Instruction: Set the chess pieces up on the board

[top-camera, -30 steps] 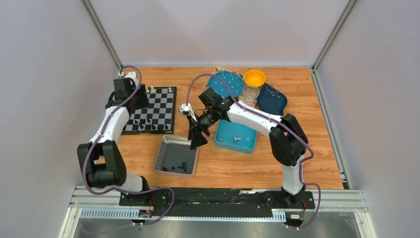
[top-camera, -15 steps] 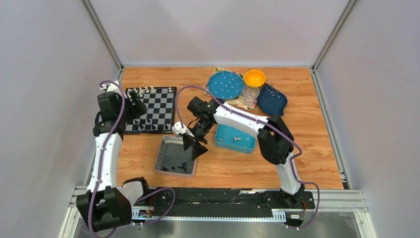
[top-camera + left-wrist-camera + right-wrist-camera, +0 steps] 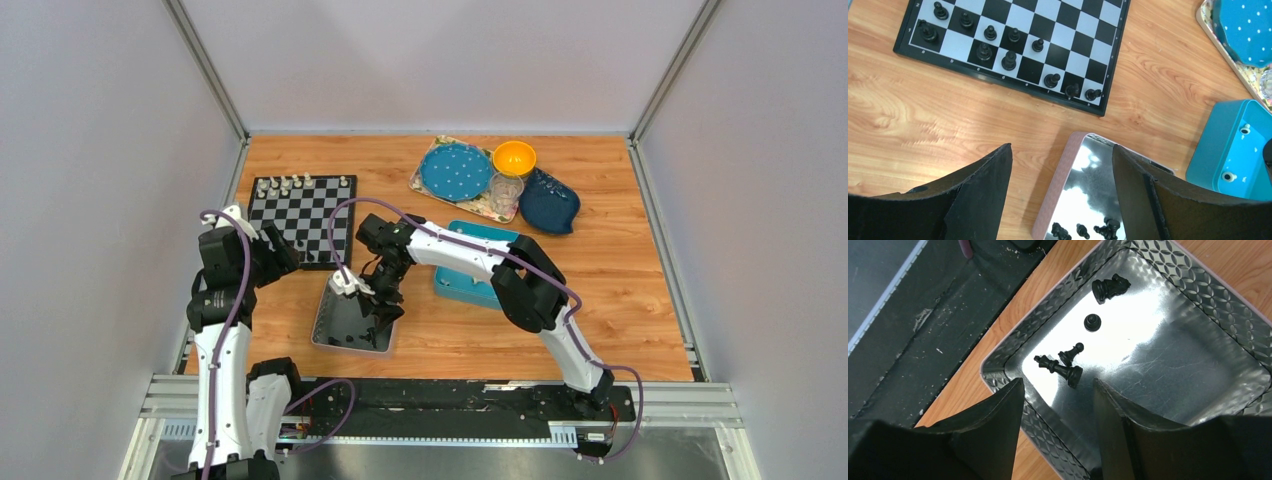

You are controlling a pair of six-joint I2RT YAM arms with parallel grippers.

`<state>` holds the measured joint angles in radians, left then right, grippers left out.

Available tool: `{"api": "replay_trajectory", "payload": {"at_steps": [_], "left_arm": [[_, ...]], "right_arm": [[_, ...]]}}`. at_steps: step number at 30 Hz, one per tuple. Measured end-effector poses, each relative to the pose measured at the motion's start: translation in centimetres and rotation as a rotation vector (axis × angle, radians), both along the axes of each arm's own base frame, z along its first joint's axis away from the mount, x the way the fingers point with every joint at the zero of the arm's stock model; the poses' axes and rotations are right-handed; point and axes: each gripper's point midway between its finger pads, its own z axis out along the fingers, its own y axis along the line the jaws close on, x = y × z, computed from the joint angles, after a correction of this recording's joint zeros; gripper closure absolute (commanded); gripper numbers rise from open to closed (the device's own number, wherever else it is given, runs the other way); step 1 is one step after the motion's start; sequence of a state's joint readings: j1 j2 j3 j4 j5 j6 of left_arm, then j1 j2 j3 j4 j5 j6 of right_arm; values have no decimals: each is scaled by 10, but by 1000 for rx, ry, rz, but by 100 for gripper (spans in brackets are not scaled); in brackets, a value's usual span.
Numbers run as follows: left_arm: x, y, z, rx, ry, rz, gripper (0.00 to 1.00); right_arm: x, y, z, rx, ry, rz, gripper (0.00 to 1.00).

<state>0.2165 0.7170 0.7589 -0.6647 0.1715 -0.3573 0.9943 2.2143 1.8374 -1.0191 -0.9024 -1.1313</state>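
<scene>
The checkered board [image 3: 322, 215] lies at the far left, with cream-white pieces [image 3: 290, 184] along its far edge and black pieces [image 3: 1009, 60] on its near rows. My left gripper [image 3: 279, 252] is open and empty, by the board's near left corner; in the left wrist view [image 3: 1062, 148] it is above bare wood and the silver tray's edge. My right gripper [image 3: 379, 311] is open and empty, low over the silver tray [image 3: 1198, 295]. Several loose black pieces [image 3: 1062, 369] lie there, just ahead of its fingertips [image 3: 1017, 390].
A blue tray [image 3: 462, 291] with two small white pieces [image 3: 1245, 129] sits right of the silver tray [image 3: 330, 335], partly under my right arm. A polka-dot plate [image 3: 455, 170], orange bowl [image 3: 514, 157], glass [image 3: 506, 188] and dark blue dish [image 3: 548, 200] stand at the back.
My left gripper has drawn back from the board's far left to its near left corner. My right gripper has moved left and down, over the silver tray's pieces.
</scene>
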Motion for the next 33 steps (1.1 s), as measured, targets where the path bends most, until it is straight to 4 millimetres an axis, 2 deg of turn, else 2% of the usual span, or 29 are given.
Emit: {"api": "replay_trajectory", "payload": {"at_steps": [13,19,33], "left_arm": [[-12,-1,-9,-1,34,11,20],[-17,-2,-12,-5,39,13,21],[-18,-5,-19,-34,52,18,22]], "right_arm": [[3,0,-43,-89,-40,1,49],[5,3,-48,-96,-57,2,53],[7,4,-51,-104,-70,-2,84]]}}
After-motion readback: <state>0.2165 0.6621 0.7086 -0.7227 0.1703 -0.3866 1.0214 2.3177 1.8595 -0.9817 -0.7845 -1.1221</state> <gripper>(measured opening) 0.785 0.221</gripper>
